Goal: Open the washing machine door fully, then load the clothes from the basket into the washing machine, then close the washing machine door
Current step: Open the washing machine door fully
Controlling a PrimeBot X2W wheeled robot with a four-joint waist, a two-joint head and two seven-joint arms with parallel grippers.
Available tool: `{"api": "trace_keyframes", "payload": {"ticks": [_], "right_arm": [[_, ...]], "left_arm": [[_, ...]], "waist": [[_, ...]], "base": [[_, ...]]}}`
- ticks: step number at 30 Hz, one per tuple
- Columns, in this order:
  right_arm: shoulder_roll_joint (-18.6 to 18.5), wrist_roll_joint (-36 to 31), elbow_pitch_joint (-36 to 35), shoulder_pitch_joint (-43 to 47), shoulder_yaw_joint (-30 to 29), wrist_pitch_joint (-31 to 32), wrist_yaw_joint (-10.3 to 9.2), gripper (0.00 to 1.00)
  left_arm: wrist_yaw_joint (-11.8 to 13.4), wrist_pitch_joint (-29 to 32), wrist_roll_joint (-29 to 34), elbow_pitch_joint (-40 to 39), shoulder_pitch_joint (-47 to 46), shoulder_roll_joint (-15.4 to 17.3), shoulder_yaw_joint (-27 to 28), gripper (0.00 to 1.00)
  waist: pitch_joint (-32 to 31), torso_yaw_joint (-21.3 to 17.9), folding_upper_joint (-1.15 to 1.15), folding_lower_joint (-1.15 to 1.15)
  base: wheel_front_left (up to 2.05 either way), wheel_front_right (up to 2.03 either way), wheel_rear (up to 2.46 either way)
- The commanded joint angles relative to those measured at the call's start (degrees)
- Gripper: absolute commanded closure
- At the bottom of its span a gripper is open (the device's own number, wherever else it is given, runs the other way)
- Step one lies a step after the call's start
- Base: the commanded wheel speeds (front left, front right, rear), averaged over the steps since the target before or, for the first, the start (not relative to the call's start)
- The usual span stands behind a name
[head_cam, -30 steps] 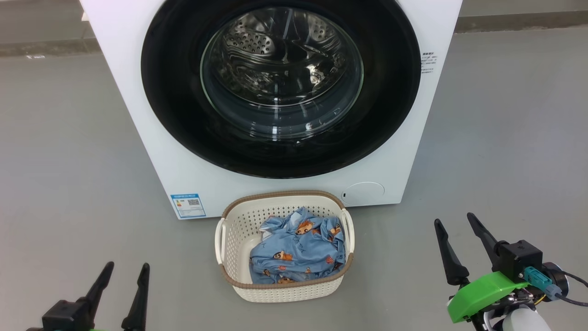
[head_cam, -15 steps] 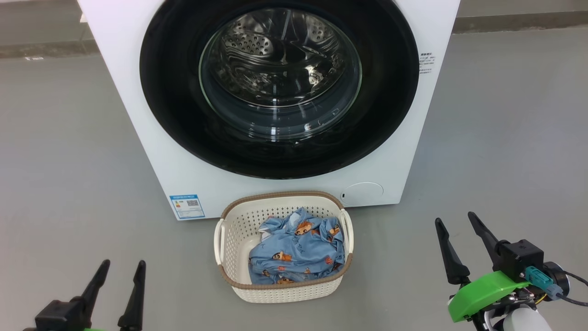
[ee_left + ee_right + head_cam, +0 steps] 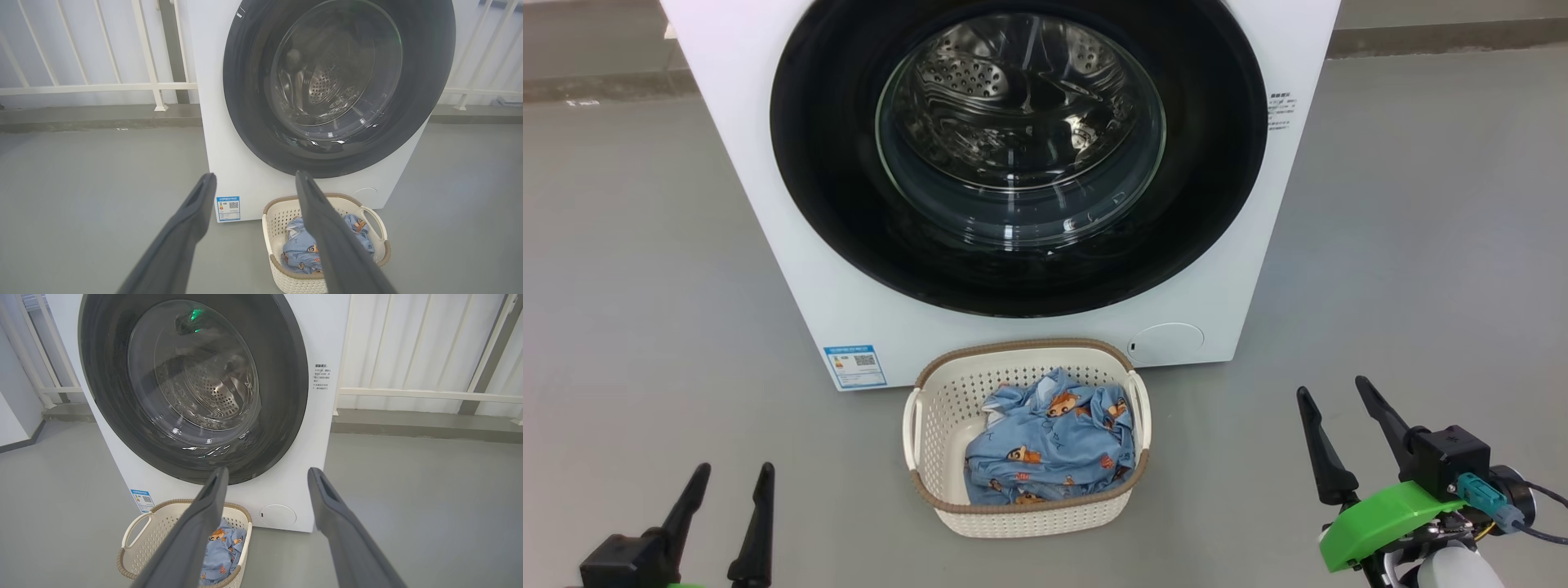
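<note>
**Door shut, clothes in the basket, both hands wide**

The washing machine door (image 3: 1018, 155) lies closed and flush on the front of the washing machine (image 3: 882, 343), taking up the upper middle of the head view. The steel drum shows through its glass bowl.

Directly below it, at lower centre, the basket (image 3: 931, 425) stands on the grey floor (image 3: 645, 286), just in front of the machine. The clothes (image 3: 1049, 445) lie bunched inside it, towards its right side and below the rim.

A blue label sticker (image 3: 855, 366) sits at the lower left of the machine's front, and a round white cap (image 3: 1168, 343) at its lower right.

The left hand (image 3: 734, 469) rises from the lower left corner of the frame, fingers spread wide and empty, well apart from the basket. The right hand (image 3: 1331, 386) stands at the lower right, also spread wide and holding nothing, with a green bracket (image 3: 1380, 518) at its base.

In the left wrist view a white railing (image 3: 94, 86) runs behind the machine.
</note>
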Motion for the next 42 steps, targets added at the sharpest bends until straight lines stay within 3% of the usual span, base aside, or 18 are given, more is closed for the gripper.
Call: {"api": "trace_keyframes", "payload": {"ticks": [1, 14, 33, 42], "right_arm": [[-0.1, -0.1, -1.6, -1.7, 0.9, -0.7, -0.05, 0.00], [0.1, -0.4, -2.2, -1.6, 0.5, -0.7, -0.05, 0.00], [0.5, 0.3, -2.6, -1.0, -0.1, -0.7, -0.05, 0.00], [0.4, 0.9, -3.0, -0.9, 0.0, -0.7, -0.05, 0.00]], "left_arm": [[-0.1, -0.4, -0.1, -1.4, -2.5, 1.2, 2.2, 0.00], [-0.1, -0.4, 1.5, -1.8, -2.7, 0.8, 3.3, 0.00], [-0.1, -0.4, 1.6, -3.5, -3.1, -0.2, 5.3, 0.00], [-0.1, -0.4, 1.6, -4.4, -2.3, -0.1, 4.1, 0.00]], "waist": [[-0.1, 0.0, 0.00, 0.00], [-0.1, 0.2, 0.00, 0.00], [0.5, 0.2, 0.00, 0.00], [0.6, 0.4, 0.00, 0.00]], "base": [[0.00, 0.00, 0.00], [0.28, 0.28, -0.55], [1.13, 1.13, -2.26], [0.62, 0.62, -1.24]]}}
